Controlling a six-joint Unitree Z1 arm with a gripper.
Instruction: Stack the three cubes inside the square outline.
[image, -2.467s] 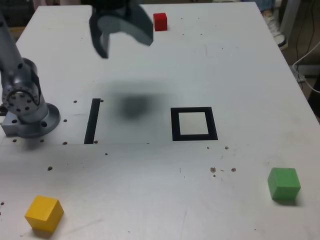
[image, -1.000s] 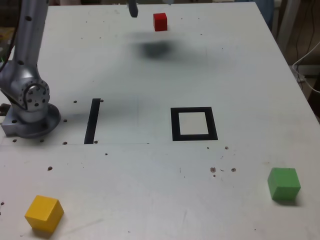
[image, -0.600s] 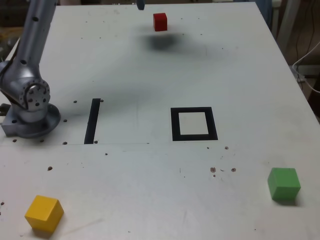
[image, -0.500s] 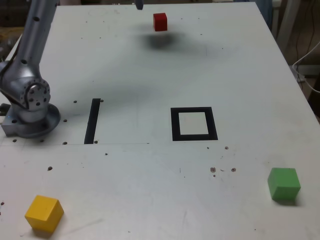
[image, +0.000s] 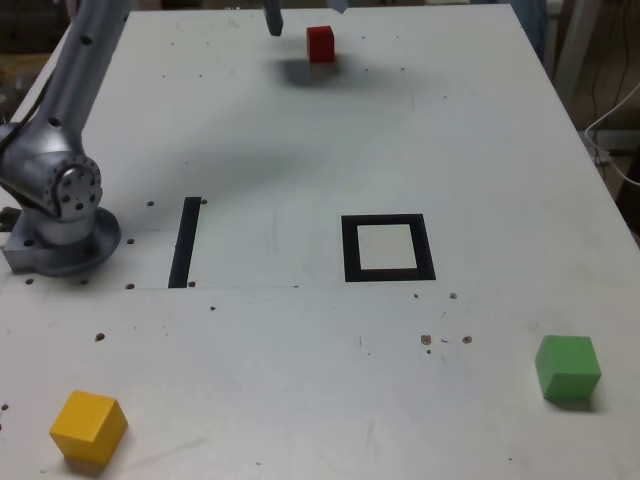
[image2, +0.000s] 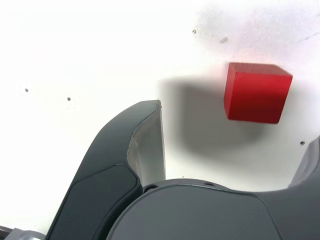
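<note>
Your gripper (image2: 235, 145) has its jaws spread wide and empty; in the wrist view the red cube (image2: 257, 92) sits on the table between the two fingers (image2: 145, 145), touching neither. In the exterior view, going left to right: the arm's base (image: 60, 215) stands at the left edge, the yellow cube (image: 89, 427) lies near the front left corner, then the straight black strip (image: 185, 241), then the gripper fingertips (image: 273, 18) at the far edge just beside the red cube (image: 320, 44). The square outline (image: 388, 248) holds nothing. The green cube (image: 568, 369) rests front right. Most of the gripper is cut off by the top of the exterior view.
</note>
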